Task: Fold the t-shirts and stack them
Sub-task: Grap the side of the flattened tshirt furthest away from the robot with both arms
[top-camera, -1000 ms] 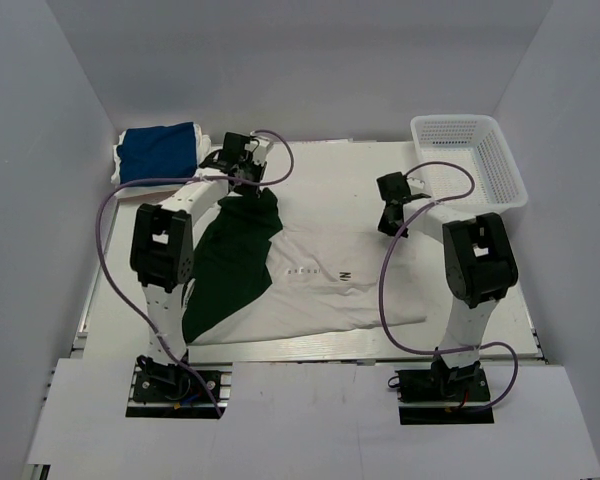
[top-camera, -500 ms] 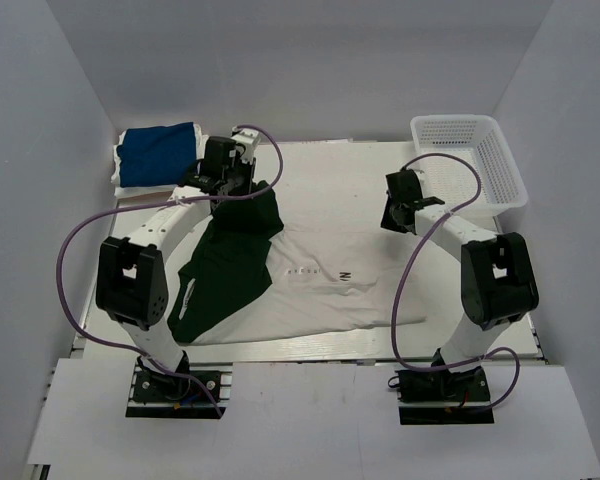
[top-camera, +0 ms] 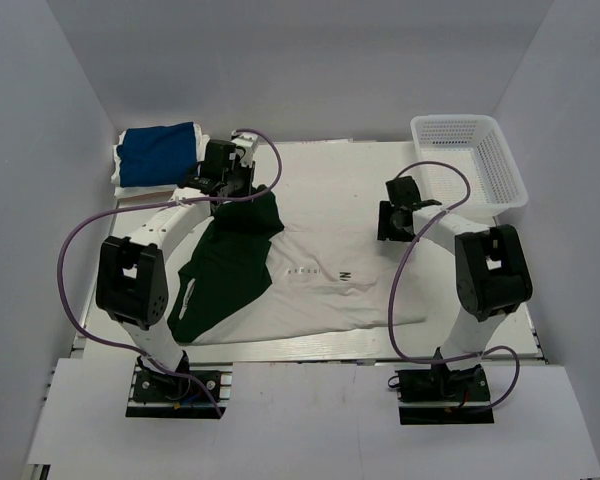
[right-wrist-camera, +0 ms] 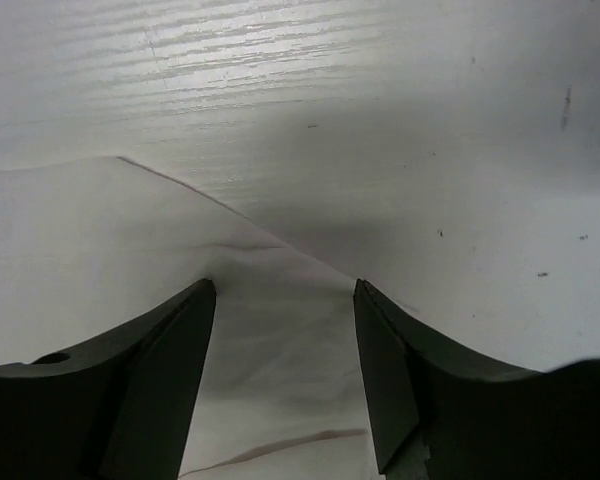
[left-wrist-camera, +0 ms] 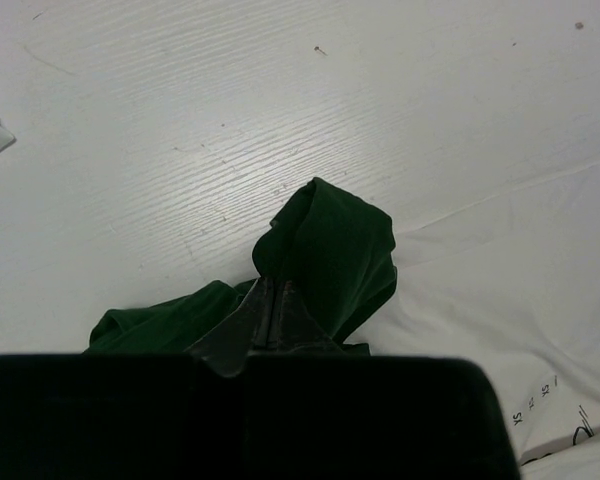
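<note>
A white t-shirt (top-camera: 330, 285) with small black print lies spread flat in the middle of the table. Over its left part lies a dark green t-shirt (top-camera: 228, 268). My left gripper (top-camera: 248, 190) is shut on the green shirt's far corner; in the left wrist view the fingers (left-wrist-camera: 270, 305) pinch a raised fold of green cloth (left-wrist-camera: 330, 240). My right gripper (top-camera: 392, 224) stands open just over the white shirt's far right corner (right-wrist-camera: 280, 330), one finger on each side of the cloth. A folded royal blue t-shirt (top-camera: 158, 152) rests at the back left.
A white mesh basket (top-camera: 502, 165) stands at the back right corner. The blue shirt lies on a white pad (top-camera: 117, 172) by the left wall. Purple cables loop over both arms. Bare tabletop (top-camera: 330, 175) stretches behind the shirts.
My right gripper has opened and let go of the white shirt's corner. The left arm's elbow swung out to the left, and the green shirt shifted slightly with it.
</note>
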Controlling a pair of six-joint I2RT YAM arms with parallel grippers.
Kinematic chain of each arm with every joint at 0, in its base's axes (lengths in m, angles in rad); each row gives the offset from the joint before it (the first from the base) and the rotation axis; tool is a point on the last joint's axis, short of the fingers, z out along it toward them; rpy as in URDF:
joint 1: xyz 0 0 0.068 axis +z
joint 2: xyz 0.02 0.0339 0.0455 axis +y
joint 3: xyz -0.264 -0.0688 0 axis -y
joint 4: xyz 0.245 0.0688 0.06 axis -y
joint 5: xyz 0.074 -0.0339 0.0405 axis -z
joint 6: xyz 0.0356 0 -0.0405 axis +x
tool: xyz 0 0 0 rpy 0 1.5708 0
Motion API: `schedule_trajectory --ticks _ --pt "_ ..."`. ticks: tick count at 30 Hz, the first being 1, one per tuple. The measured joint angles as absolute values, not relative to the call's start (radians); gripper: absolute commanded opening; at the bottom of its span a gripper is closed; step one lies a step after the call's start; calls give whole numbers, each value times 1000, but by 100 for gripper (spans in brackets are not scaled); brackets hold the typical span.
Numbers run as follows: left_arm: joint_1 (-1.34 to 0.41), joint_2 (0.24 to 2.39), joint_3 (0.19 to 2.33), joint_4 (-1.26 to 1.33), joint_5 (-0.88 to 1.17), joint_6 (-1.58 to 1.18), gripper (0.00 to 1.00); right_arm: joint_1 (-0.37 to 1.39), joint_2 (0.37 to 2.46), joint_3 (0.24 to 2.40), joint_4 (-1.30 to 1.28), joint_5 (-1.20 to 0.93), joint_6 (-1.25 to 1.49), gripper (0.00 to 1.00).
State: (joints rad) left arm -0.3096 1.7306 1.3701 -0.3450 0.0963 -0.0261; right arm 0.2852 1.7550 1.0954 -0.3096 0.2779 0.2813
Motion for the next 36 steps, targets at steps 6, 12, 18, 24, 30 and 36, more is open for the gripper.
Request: schedule_trajectory --ticks 6,12,18,24,30,36 --pt "-310 1745 1376 -353 93 -26 0 276 1820 1106 -255 228 171 59" --pt "-310 1747 1378 -366 93 -22 0 275 1841 1123 -214 205 102 66" --pt "-310 1748 1390 -373 93 -18 0 276 1841 1124 -203 158 -15 71" --pt "-310 1764 1401 -377 93 -16 0 276 1841 1121 -181 93 -143 40" --pt "-310 1777 1413 -386 93 -16 0 275 1850 1122 -180 58 -177 16" --pt "-310 1782 1425 -402 89 -16 0 274 1853 1123 -174 33 -192 0"
